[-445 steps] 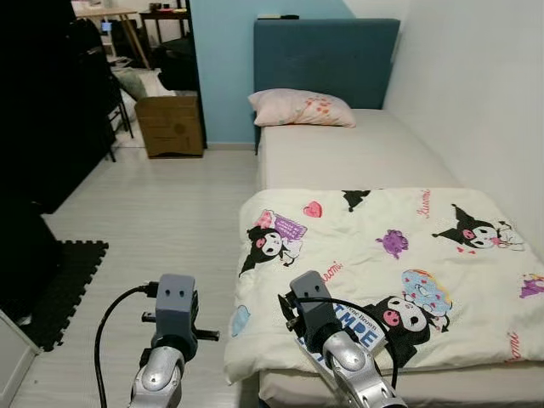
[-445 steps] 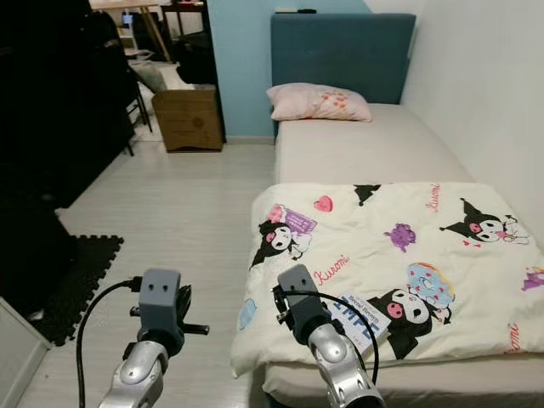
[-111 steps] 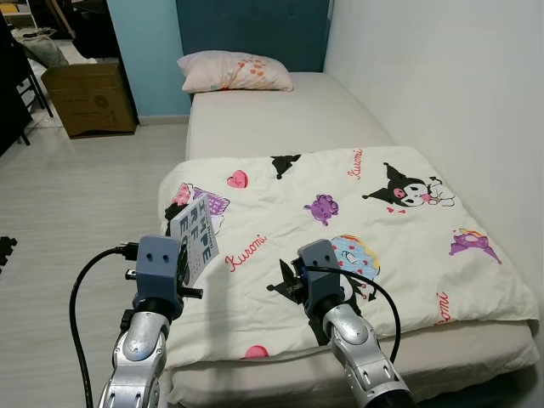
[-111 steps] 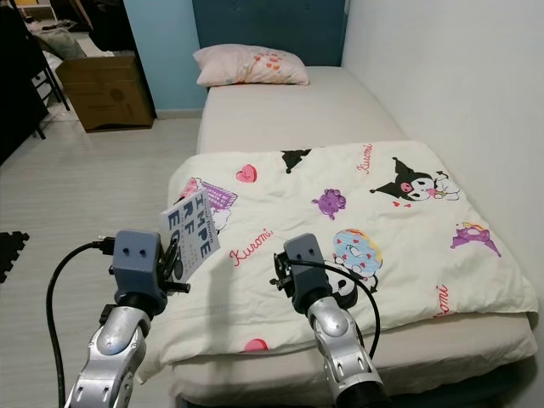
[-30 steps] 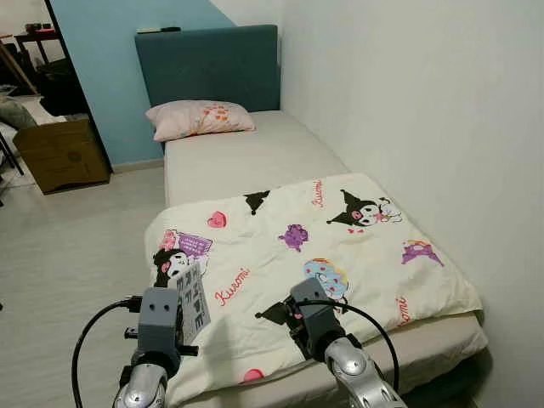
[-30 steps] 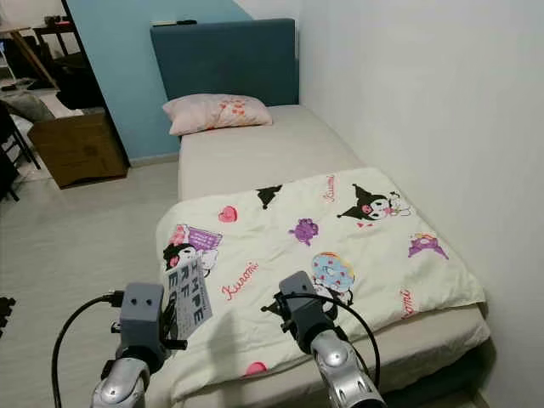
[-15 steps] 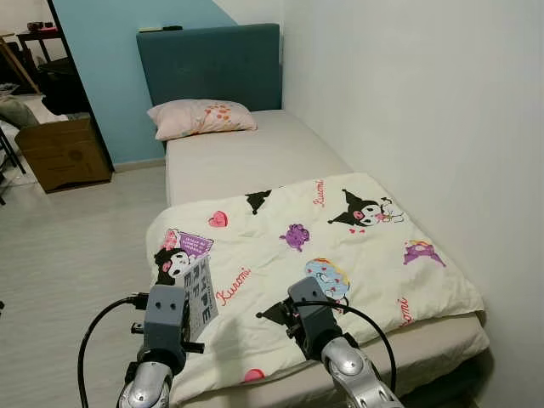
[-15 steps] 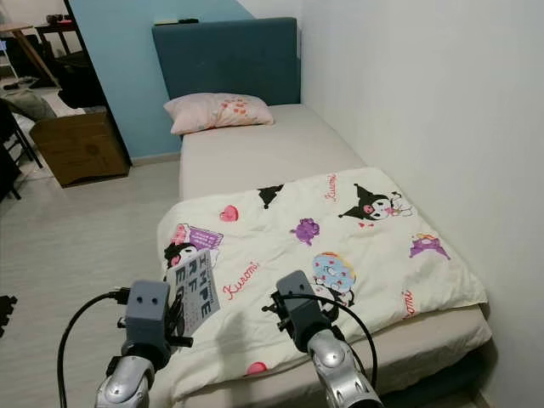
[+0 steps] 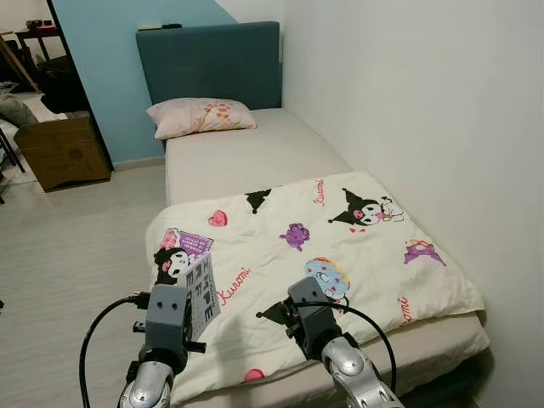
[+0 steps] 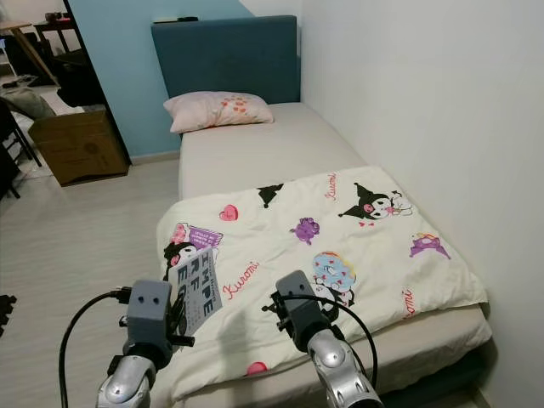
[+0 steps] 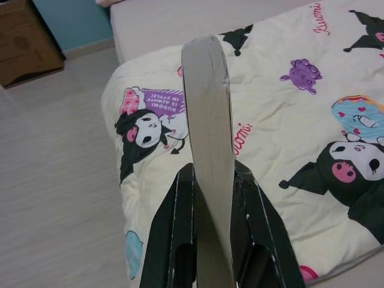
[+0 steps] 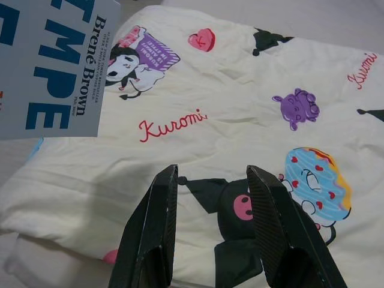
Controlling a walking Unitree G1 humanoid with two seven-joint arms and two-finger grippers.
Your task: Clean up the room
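A white book (image 9: 201,293) with big blue letters stands upright in my left gripper (image 11: 211,180), whose black fingers (image 11: 180,222) are shut on its lower edge. It hangs over the near left corner of a cream blanket (image 9: 340,238) printed with cartoon figures, which covers the near half of the bed. My right gripper (image 12: 212,171) is open and holds nothing. It hovers just above the blanket's front part, with the book's cover (image 12: 51,66) off to its side.
The bare mattress (image 9: 246,157) runs back to a pink pillow (image 9: 200,117) and a teal headboard (image 9: 212,64). A white wall (image 9: 408,102) borders the bed on the right. Pale floor (image 9: 68,238) lies to the left, with a cardboard box (image 9: 59,153) at the back.
The book lay flat on the blanket by my right gripper 14.8 s ago; my left gripper now holds it upright. The camera has turned to the right. Over the last second both grippers moved a short way.
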